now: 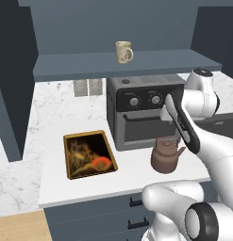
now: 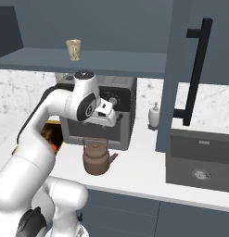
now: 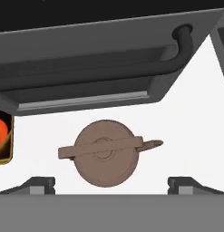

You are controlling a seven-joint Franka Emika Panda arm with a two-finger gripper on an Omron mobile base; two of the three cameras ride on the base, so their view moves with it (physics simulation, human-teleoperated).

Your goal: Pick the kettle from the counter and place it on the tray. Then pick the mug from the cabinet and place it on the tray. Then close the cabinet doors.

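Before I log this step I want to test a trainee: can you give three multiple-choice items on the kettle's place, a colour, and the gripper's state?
1. Where does the squat round brown kettle stand?
A. on the gold-rimmed painted tray
B. on the white marble counter, before the grey toaster oven
C. on the cabinet shelf

2. What colour is the small mug on the shelf?
A. cream
B. red
C. black

3. How is the gripper?
A. shut on the kettle's handle
B. holding the mug
C. open above the kettle

Answers: 1 B, since both base views show it on the worktop, apart from the tray. 2 A, it is pale beige. 3 C, because the hand view shows both fingertips wide apart with the kettle between and below.
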